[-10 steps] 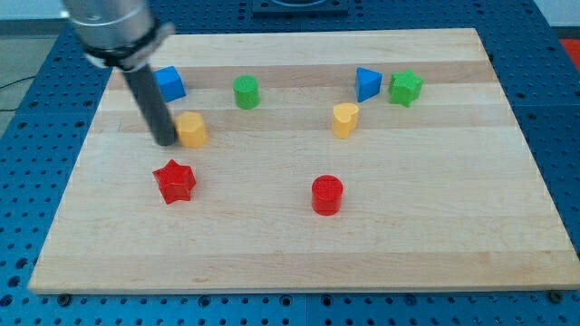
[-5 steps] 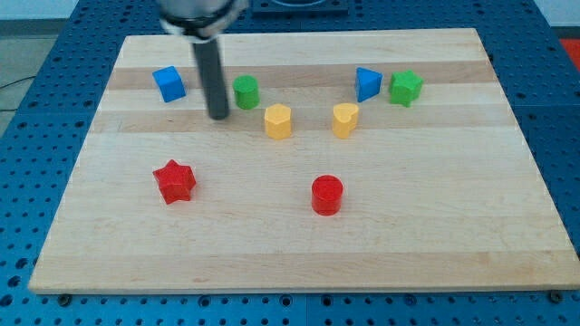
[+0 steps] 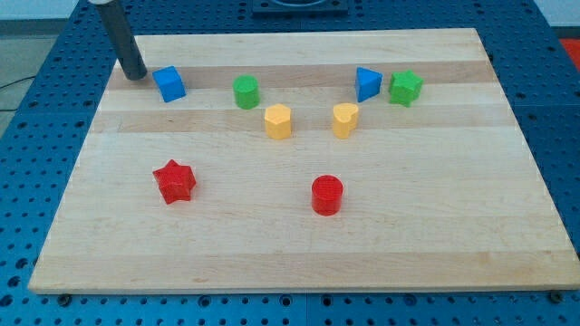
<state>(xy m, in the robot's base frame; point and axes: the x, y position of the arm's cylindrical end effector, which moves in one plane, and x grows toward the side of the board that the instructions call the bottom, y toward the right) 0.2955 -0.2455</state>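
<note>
Wooden board (image 3: 453,254) on a blue pegboard table (image 3: 562,109). No fingers here — only my tip (image 3: 135,76), far left, just left of the blue cube (image 3: 169,83). Further right — green cylinder (image 3: 246,91), yellow block (image 3: 278,120).

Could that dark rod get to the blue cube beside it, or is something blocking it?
Probably yes. My tip sits just to the view's left of the blue cube, with only bare board between them; the green cylinder lies on the cube's far side.
</note>
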